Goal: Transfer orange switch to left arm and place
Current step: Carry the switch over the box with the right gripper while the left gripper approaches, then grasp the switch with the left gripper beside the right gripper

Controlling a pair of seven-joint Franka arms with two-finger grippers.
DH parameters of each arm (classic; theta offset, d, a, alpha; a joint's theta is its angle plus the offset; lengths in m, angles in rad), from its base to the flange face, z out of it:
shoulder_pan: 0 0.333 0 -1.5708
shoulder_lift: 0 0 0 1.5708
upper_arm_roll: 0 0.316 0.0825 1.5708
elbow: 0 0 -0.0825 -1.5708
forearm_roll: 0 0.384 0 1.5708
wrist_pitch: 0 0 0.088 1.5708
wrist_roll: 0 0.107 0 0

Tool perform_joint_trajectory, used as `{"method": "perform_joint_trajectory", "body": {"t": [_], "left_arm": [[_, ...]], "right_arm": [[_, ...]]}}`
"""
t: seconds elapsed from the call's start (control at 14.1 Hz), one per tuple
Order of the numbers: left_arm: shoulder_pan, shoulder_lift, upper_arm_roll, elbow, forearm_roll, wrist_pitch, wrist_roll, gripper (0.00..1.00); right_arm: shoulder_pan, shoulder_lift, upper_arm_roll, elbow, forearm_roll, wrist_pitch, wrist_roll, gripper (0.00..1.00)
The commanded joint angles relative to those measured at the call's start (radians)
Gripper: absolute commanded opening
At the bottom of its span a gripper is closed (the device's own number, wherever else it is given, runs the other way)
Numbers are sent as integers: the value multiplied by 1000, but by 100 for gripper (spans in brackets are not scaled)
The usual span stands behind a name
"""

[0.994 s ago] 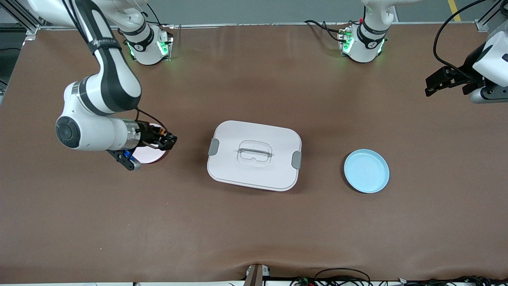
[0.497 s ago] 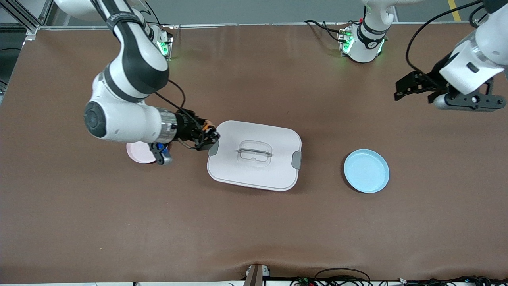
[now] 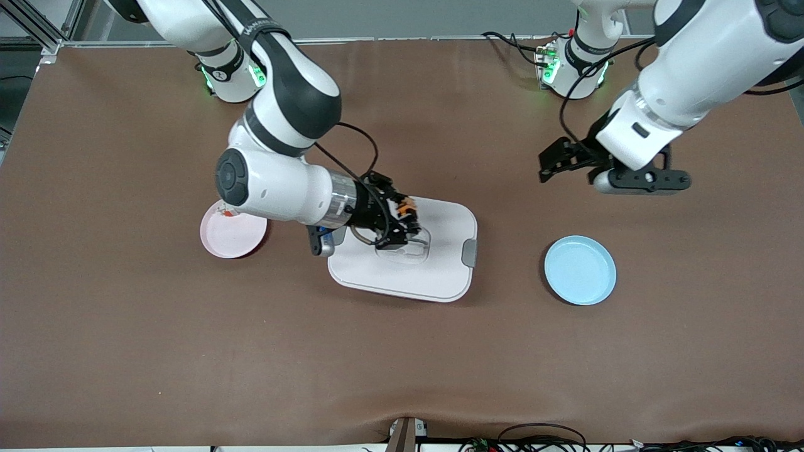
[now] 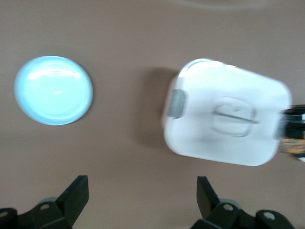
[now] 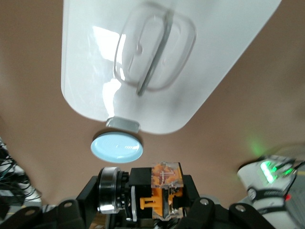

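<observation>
My right gripper (image 3: 404, 221) is shut on the orange switch (image 3: 406, 206), a small black and orange block, and holds it over the white box (image 3: 440, 270), above the lid's clear handle. In the right wrist view the switch (image 5: 159, 191) sits between the fingers, with the box lid (image 5: 95, 57) below it. My left gripper (image 3: 553, 164) is open and empty, in the air over bare table between the box and the left arm's base. The left wrist view shows its fingers (image 4: 76, 194) spread wide, the box (image 4: 224, 119) and the switch (image 4: 294, 143) at the frame's edge.
A pink plate (image 3: 232, 233) lies beside the box toward the right arm's end. A light blue plate (image 3: 580, 270) lies beside the box toward the left arm's end; it also shows in the left wrist view (image 4: 53, 89) and the right wrist view (image 5: 116, 147). Cables hang at the table's near edge.
My right gripper has carried the orange switch from over the pink plate to over the box lid. My left arm has swung in from the table's end toward the box.
</observation>
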Motion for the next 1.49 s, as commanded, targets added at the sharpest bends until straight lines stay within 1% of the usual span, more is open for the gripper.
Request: {"method": "perform_joint_trajectory", "body": {"t": [0.0,0.21,0.35,0.43,0.57,0.71,0.92,0.99,1.06,1.35,1.42], "left_arm": [[8,35,-9,1,-77,67,-4,100],[10,79,-20,1,-150,158,26,100],[-17,118,-20,1,-248,269,34,100],[-36,133,-20,1,-274,305,34,100],[-41,150,-21,3,-282,316,37,100],[-38,158,-41,-11,-293,316,60,93],[-25,147,-41,-56,-334,315,164,83],[-25,150,-41,-56,-360,315,170,82],[-27,152,-41,-54,-371,315,174,78],[-27,152,-41,-63,-381,308,177,75],[-28,152,-41,-63,-381,308,177,72]], "right_arm": [[16,31,-5,51,58,46,87,0],[57,51,-5,68,75,126,147,0],[95,73,-5,94,75,193,190,0],[104,80,-5,100,75,214,199,0],[123,96,-5,121,75,243,207,0],[135,111,-5,149,75,264,231,0],[134,114,-2,161,75,267,231,0],[134,114,-2,167,75,269,231,0],[135,114,-2,167,75,275,233,0],[143,114,3,169,75,287,238,0],[146,114,3,169,75,292,238,0]]}}
